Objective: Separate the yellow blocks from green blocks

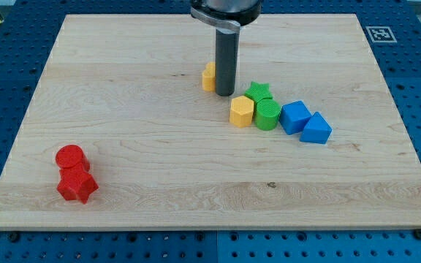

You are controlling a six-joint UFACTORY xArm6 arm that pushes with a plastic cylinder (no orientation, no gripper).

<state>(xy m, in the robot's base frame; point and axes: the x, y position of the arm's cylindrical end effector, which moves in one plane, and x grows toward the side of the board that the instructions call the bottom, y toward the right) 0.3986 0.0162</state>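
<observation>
Two yellow blocks, two outcomes: my tip (225,93), a bare rod with nothing to open or clamp, rests against the right side of one yellow block (209,77), which sits slightly apart, left of the cluster. Nearer, a yellow hexagonal block (241,112) touches the green cylinder (267,115), with the green star (259,91) behind. Separation looks roughly half done. Blue blocks (305,121) lie right; red blocks (74,173) lie near-left on the wooden board (123,88).

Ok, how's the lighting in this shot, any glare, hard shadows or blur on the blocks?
Camera view: light is even and soft, with no glare on the wooden board. Shadows are faint, just thin dark edges under the red blocks and the blue blocks. The blocks look sharp; my tip is crisp too, partly hiding one yellow block.
</observation>
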